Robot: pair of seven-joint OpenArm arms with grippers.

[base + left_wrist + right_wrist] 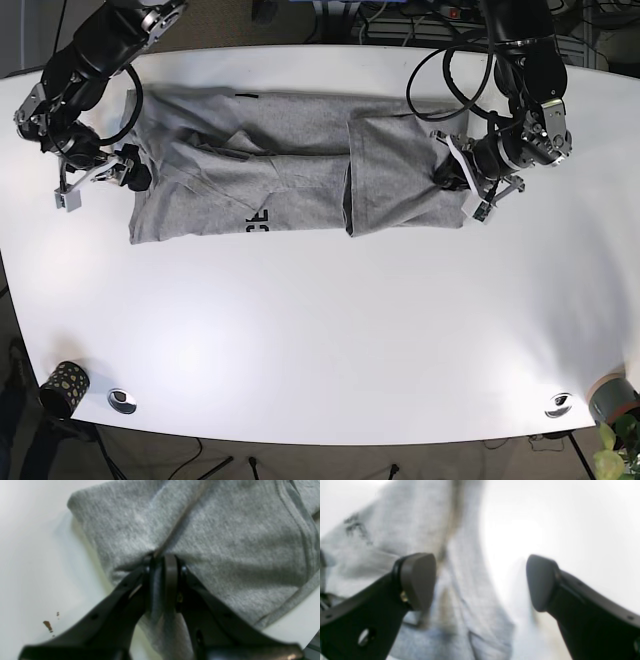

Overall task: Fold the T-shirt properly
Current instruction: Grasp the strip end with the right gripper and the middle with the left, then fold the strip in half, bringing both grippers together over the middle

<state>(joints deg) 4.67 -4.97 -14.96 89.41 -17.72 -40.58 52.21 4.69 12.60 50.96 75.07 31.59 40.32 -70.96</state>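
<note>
A grey T-shirt (280, 165) lies flat across the far half of the white table (320, 320), with dark print near its front edge. Its right part is folded over onto the middle, making a doubled panel (400, 170). My left gripper (448, 178) sits at the right edge of that panel. In the left wrist view it (163, 561) is shut on a pinch of the grey fabric (225, 542). My right gripper (130, 172) is at the shirt's left edge. In the right wrist view it (480, 582) is open, one finger (417, 580) over the shirt (395, 530), the other over bare table.
A dark patterned cup (62, 387) and a metal disc (122, 400) stand at the front left corner. Another disc (558, 404) and a grey pot (612, 398) are at the front right. Cables lie behind the table's far edge. A brown mark (47, 625) is on the table.
</note>
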